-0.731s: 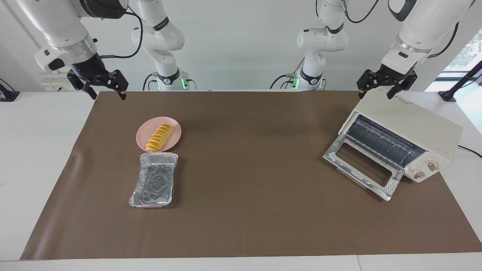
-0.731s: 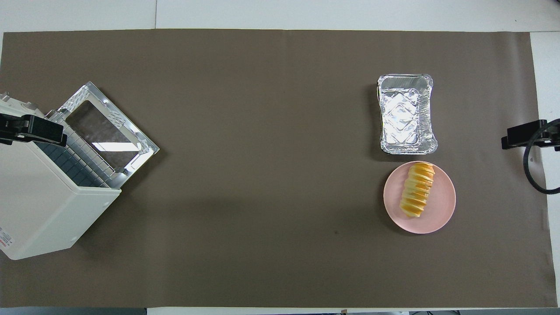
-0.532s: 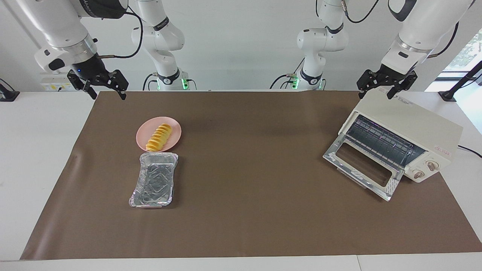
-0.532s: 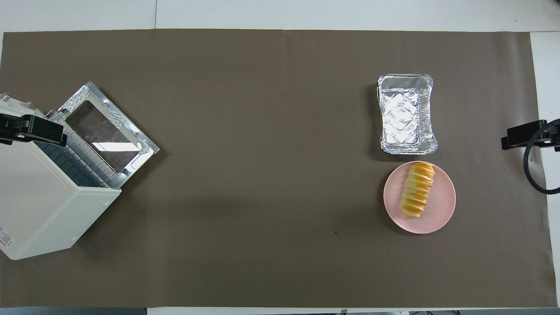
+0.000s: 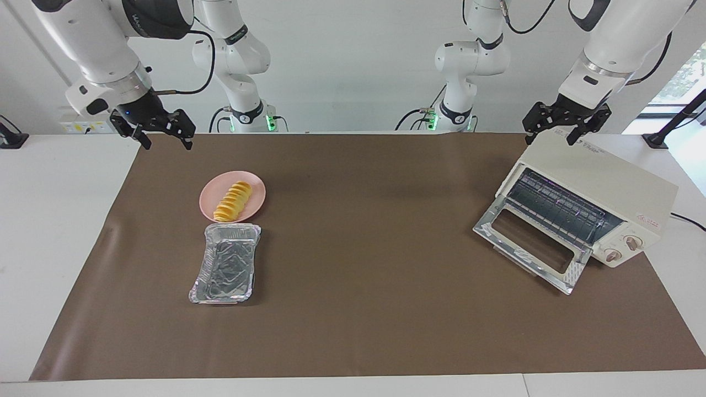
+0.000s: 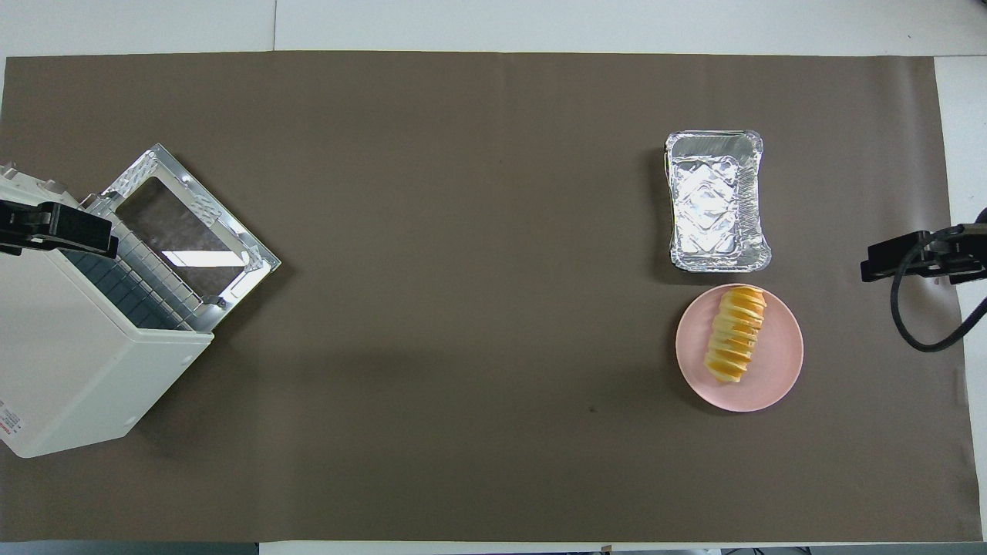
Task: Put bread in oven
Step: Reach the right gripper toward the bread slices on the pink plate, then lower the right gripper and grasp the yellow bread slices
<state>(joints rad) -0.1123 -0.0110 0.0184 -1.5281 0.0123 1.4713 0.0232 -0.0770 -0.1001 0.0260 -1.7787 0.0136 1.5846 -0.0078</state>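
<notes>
The bread (image 5: 233, 201) (image 6: 736, 334), a ridged yellow-orange loaf, lies on a round pink plate (image 5: 208, 194) (image 6: 779, 374) toward the right arm's end of the table. The cream-white oven (image 5: 601, 176) (image 6: 69, 362) stands at the left arm's end, its glass door (image 5: 529, 245) (image 6: 181, 227) dropped open and the wire rack showing. My right gripper (image 5: 165, 140) (image 6: 921, 258) hangs open and empty over the mat's edge, apart from the plate. Above the oven's top, my left gripper (image 5: 553, 138) (image 6: 46, 230) waits, open and empty.
An empty crinkled foil tray (image 5: 226, 263) (image 6: 717, 202) sits right beside the plate, farther from the robots. A brown mat (image 5: 364, 231) covers most of the white table. Two knobs (image 5: 623, 249) are on the oven's front.
My right gripper has shifted a little inward over the mat's edge, toward the plate. The left arm, the bread, the tray and the oven have not moved.
</notes>
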